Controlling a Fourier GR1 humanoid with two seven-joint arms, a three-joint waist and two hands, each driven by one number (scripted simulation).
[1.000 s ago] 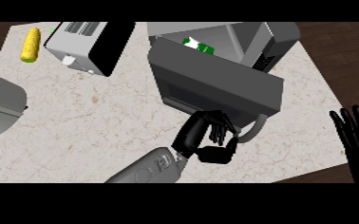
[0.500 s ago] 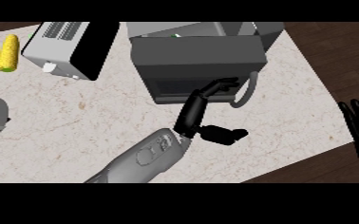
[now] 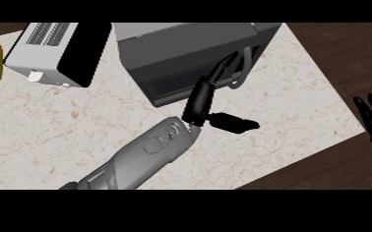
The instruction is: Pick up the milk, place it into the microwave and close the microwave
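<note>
pushing with straight fingers, the left hand (image 3: 205, 100) now lies against the front of the microwave (image 3: 193, 54), its fingertips up beside the pale door handle (image 3: 245, 66) and its thumb stuck out to the right over the counter (image 3: 65, 123); nothing is held in it. a second ago the door hung open at an angle and the milk, a white and green carton, showed inside the cavity; half a second ago the door was already swinging flat. now the door (image 3: 185, 81) looks flush with the body, or very nearly so, and the milk cannot be seen at all, so my judgement is that it sits inside behind the shut door. that would leave the picking and placing done and the closing at its very end: what remains is at most a last press to seat the door, then drawing the hand away without catching the handle. whether the door has fully latched cannot be told from above. the right hand (image 3: 363, 109) shows only as dark fingers at the view's right edge, upright and relaxed, resting off the counter and holding nothing. a toaster (image 3: 54, 54) stands to the left of the microwave, apart from it, with a sliver of something yellow at the far left edge.
</note>
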